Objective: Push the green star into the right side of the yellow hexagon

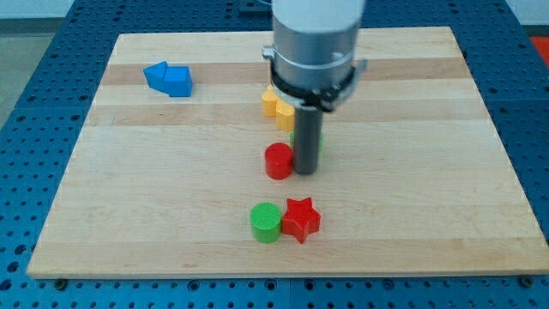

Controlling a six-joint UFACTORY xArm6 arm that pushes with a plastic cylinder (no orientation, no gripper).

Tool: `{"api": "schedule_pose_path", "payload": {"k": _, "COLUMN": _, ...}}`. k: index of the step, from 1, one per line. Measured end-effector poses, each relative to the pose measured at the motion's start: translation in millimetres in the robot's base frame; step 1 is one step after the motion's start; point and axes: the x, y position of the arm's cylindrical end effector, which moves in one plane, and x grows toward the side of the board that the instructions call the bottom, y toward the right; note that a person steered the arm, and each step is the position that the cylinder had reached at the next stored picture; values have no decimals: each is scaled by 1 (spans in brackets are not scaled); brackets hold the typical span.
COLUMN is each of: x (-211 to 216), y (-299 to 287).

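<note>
My tip (307,172) rests on the board just right of a red cylinder (278,160), close to or touching it. A sliver of a green block (293,136) shows at the rod's left edge. The rod hides most of it, so I cannot make out its shape. Just above and to the left of it, a yellow block (276,105) is partly covered by the arm's grey body. Its outline is unclear. The green sliver lies at the yellow block's lower right, very near it.
A blue block (168,79) lies at the board's upper left. A green cylinder (266,222) and a red star (300,219) sit side by side, touching, near the bottom middle. The wooden board (429,189) lies on a blue perforated table.
</note>
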Motion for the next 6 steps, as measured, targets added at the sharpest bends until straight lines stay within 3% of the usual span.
{"api": "schedule_pose_path", "payload": {"k": 2, "x": -50, "y": -9}}
{"api": "schedule_pose_path", "payload": {"k": 6, "x": -14, "y": 76}}
